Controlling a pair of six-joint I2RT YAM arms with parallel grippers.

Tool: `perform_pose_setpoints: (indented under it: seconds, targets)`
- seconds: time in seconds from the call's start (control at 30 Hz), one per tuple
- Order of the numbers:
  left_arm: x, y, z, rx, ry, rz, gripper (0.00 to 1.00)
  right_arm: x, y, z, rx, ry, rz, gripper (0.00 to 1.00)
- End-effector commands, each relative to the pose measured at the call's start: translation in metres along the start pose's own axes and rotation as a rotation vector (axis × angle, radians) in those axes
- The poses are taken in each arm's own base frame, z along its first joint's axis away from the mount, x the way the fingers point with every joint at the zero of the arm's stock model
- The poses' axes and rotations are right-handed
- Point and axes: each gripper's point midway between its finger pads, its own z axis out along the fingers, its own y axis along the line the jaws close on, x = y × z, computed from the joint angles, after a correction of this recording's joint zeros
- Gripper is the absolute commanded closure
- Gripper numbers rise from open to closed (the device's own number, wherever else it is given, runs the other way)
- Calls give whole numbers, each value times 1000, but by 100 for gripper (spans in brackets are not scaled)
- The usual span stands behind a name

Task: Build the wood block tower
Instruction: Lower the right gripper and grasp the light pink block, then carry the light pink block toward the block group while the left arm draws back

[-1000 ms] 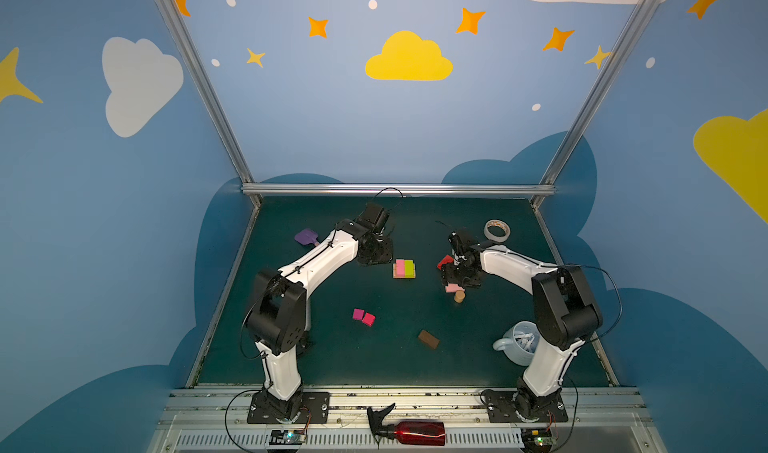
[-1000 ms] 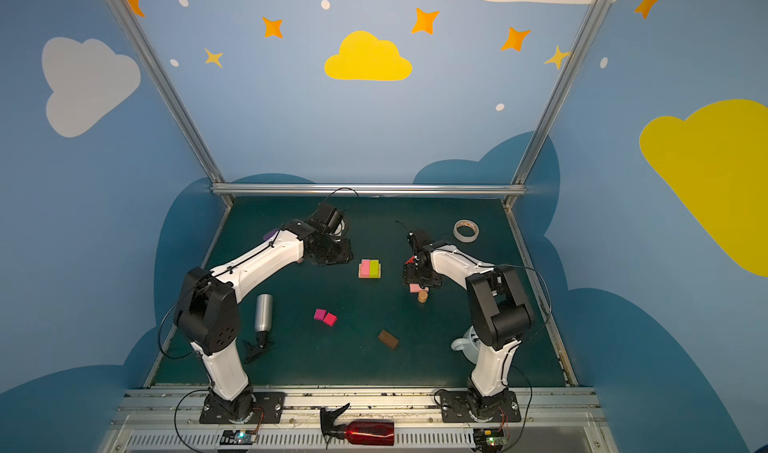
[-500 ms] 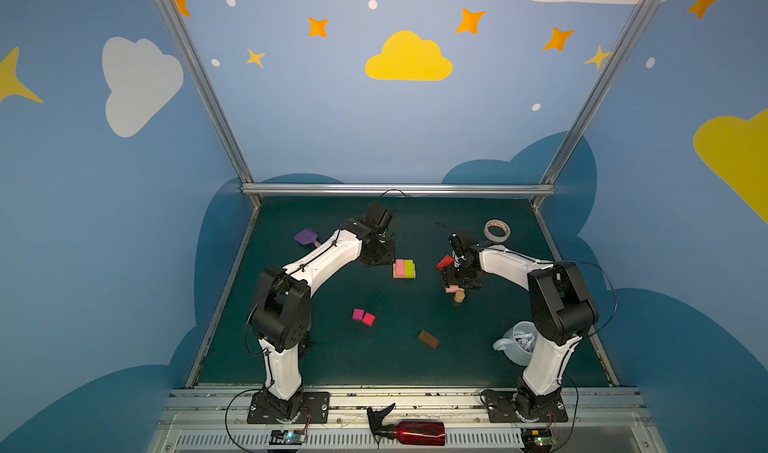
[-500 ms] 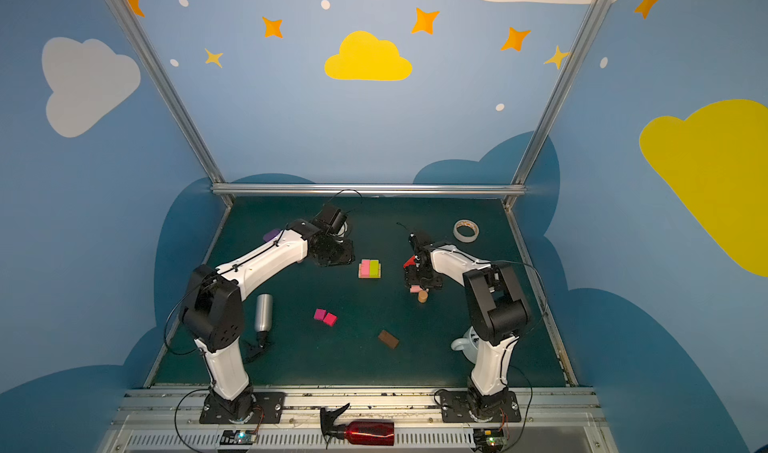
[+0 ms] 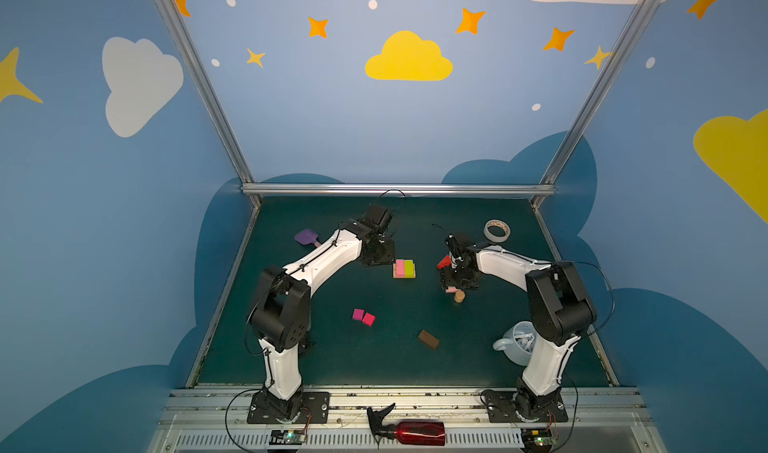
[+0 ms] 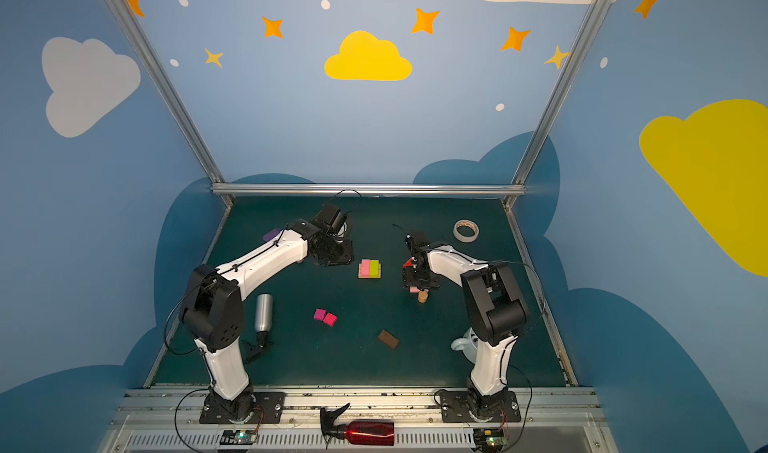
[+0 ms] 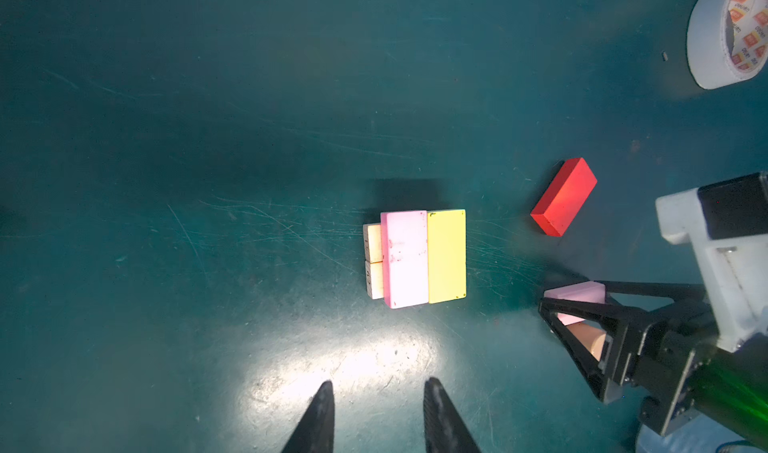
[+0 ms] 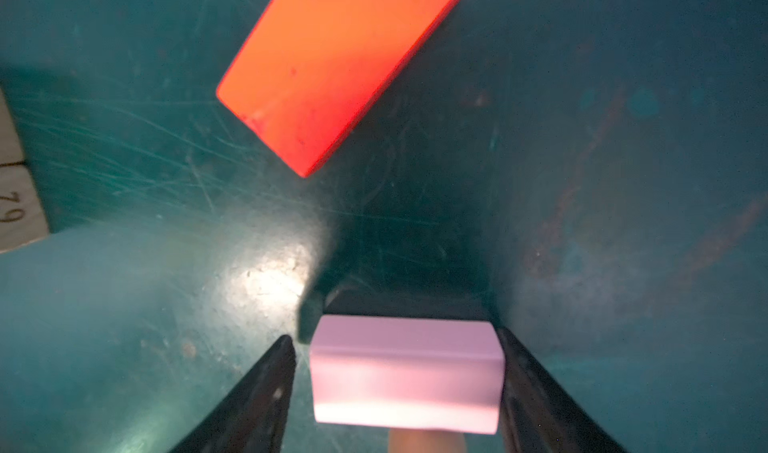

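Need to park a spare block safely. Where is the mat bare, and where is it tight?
Bare: the front strip between the magenta squares, brown block and rail; also the back middle, behind the tower. Tight: around the right pincer, where red block, pink block and tan cylinder cluster.

pink-green stack [image 6: 369, 268], magenta squares [image 6: 325, 317], brown block [image 6: 388, 339] nearer

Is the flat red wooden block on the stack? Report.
No, the flat red wooden block lies on the mat, apart from the pink-and-green stack.
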Motion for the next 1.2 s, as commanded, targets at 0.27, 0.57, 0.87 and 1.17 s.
perform_pose_setpoints:
  seconds: [0.27, 0.57, 0.87, 1.17]
  targets:
    - [-3, -2, 2, -9, 4, 19, 64, 4, -2, 2, 42, 35, 2, 33]
    - [-4, 1, 0, -22, -4, 21, 64, 1, 2, -4, 43, 34, 6, 50]
    - [-10, 13, -16, -33, -62, -6, 64, -17, 25, -52, 40, 1, 9, 52]
    - [-10, 52, -38, -58, -114, -111, 64, -42, 76, -72, -6, -10, -17, 53]
